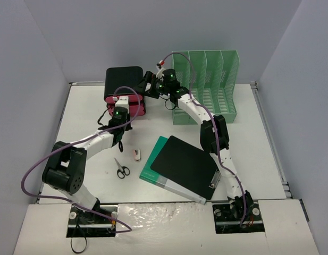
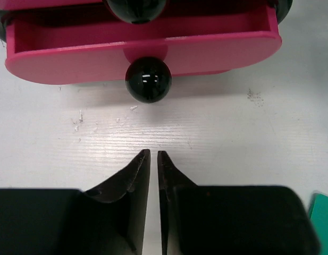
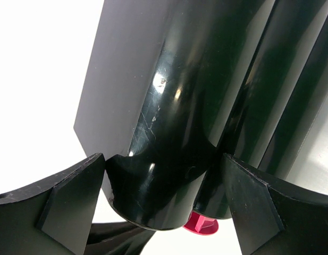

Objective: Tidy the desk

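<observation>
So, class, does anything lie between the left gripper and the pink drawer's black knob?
Nothing visible does: only bare white desk separates the shut left gripper from the black knob on the pink drawer.

Pink drawer (image 2: 142,53) is running off the left wrist view's top edge, upper knob (image 2: 136,8) half cut. Black case (image 3: 174,106) is blocking the right wrist view; the right gripper (image 3: 162,159) is straddling it, grip unclear. A white speck (image 1: 136,154) is proving too small to name.

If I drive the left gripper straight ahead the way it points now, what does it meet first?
Most likely the black knob on the pink drawer front, nearly dead ahead of the shut left gripper, with only bare desk between. Height is unclear, so it might pass under the knob.
</observation>
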Available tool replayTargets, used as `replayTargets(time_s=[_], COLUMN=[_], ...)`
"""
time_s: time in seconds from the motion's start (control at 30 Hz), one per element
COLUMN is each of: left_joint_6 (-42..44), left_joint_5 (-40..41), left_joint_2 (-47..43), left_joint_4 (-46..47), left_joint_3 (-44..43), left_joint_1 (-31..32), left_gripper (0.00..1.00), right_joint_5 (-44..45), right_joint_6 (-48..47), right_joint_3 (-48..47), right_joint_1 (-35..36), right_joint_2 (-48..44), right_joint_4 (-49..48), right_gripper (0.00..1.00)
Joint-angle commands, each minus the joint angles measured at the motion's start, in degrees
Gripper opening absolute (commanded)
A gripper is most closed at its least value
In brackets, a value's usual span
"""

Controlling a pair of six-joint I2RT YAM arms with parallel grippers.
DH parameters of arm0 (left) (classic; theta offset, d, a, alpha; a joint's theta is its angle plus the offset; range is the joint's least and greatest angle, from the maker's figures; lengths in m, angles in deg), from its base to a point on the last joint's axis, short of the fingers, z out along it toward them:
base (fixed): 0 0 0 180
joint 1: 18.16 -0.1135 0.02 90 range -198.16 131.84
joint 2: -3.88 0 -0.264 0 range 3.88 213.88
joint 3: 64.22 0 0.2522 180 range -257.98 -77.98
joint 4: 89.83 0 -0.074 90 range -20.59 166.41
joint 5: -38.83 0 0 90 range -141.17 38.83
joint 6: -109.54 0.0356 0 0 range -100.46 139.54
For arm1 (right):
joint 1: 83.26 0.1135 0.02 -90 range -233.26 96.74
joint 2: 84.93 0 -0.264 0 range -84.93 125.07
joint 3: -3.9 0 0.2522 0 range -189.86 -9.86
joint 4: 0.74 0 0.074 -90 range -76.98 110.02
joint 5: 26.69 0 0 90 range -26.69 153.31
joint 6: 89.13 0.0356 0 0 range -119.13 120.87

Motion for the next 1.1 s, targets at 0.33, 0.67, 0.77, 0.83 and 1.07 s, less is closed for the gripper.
replayTargets(time_s=[0.33, 0.67, 0.77, 0.83, 1.07], left_joint_6=[3.56, 4.06, 4.08, 4.08, 5.13], left_joint_5=[3.48, 3.95, 4.64, 4.97, 5.73], left_joint_2=[1.74, 5.66, 6.33, 6.5, 7.33], left_joint_4=[1.99, 5.77, 6.54, 7.32, 8.61], left_joint_3=[-10.02, -11.18, -10.89, -10.8, -11.14], left_joint_1=[0.06, -0.07, -0.09, -0.09, -0.27], left_gripper=[0.5, 0.46, 0.46, 0.46, 0.47], right_joint_5=[-0.43, -0.81, -0.89, -0.9, -0.9], right_joint_6=[-2.03, -2.09, -1.51, -1.41, -0.96], right_joint_3=[-0.97, -0.7, -1.63, -1.97, -2.72], right_joint_1=[1.26, 1.24, 1.26, 1.34, 1.45], right_joint_2=[0.68, 1.08, 1.62, 1.79, 2.62], right_joint_4=[1.31, 1.28, 1.28, 1.28, 1.28], right_gripper=[0.85, 0.85, 0.85, 0.85, 0.85])
